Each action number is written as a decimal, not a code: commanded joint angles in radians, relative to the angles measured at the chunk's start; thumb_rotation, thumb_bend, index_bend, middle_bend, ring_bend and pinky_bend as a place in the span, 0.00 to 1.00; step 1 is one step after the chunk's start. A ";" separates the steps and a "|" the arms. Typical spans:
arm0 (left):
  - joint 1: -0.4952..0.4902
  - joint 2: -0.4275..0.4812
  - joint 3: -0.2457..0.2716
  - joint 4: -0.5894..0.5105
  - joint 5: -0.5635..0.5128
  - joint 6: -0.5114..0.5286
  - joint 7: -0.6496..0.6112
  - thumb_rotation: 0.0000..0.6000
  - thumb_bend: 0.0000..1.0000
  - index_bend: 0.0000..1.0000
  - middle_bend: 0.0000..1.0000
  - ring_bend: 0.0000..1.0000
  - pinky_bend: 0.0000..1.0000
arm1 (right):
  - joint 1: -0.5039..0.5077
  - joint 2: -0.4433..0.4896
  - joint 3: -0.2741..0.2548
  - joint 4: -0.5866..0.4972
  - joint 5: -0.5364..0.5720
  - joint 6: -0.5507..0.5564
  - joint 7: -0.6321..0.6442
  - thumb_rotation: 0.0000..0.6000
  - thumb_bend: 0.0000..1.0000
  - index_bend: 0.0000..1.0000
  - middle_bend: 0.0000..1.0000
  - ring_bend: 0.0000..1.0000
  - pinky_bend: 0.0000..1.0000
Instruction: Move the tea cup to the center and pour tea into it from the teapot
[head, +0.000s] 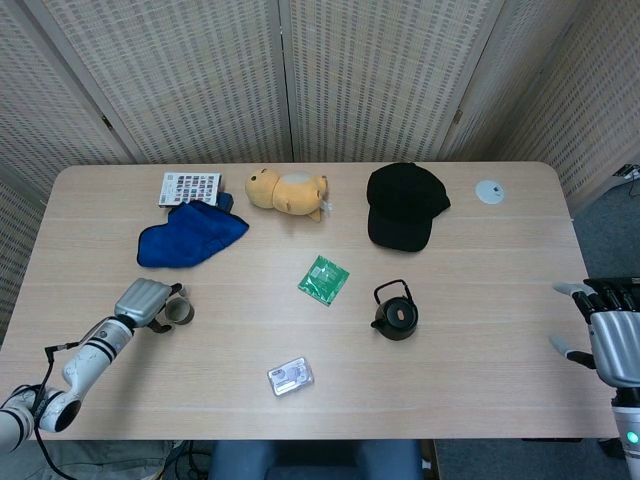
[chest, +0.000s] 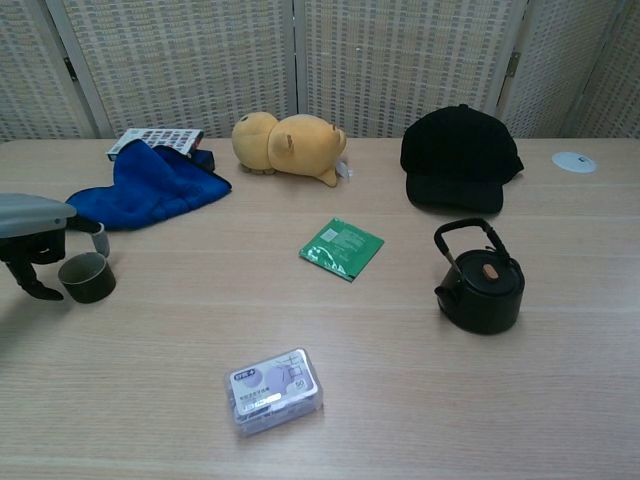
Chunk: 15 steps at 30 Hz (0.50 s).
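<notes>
The tea cup (head: 181, 312) stands upright on the worktop (head: 480, 300) near its left side, well apart from the black teapot (head: 396, 318), which sits right of centre with its handle raised. The left hand (head: 146, 301) is right beside the cup, its fingers (chest: 98, 236) curved around the cup's far and near sides; in the chest view one finger arcs just behind the rim and another hooks down at the cup's left, but whether they actually touch or grip it cannot be told. The cup is not lifted. The right hand (head: 612, 335) hangs off the worktop's right edge, fingers apart and holding nothing. Between cup and teapot lies a green packet (head: 323, 279), flat, and nearer the front edge a small clear plastic box (head: 290, 376). Along the back of the worktop are a patterned card (head: 190, 188) with a crumpled blue cloth (head: 190, 235) just in front of it, a yellow plush toy (head: 288, 192) on its side, a black cap (head: 405, 205), and a small white disc (head: 489, 191) near the right corner.
</notes>
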 joint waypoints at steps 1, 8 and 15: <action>-0.006 -0.002 0.002 0.001 -0.005 -0.008 -0.001 1.00 0.20 0.31 0.93 0.95 0.90 | -0.002 0.000 0.000 0.001 0.002 0.001 0.001 1.00 0.06 0.29 0.33 0.20 0.19; -0.018 -0.012 0.005 0.008 -0.012 -0.020 -0.002 1.00 0.20 0.34 0.93 0.95 0.90 | -0.004 0.001 -0.002 0.003 0.007 -0.002 0.003 1.00 0.06 0.30 0.33 0.20 0.19; -0.023 -0.022 0.010 0.021 -0.014 -0.019 -0.009 1.00 0.20 0.37 0.93 0.95 0.90 | -0.006 0.002 -0.003 0.002 0.007 -0.002 0.006 1.00 0.06 0.31 0.33 0.20 0.19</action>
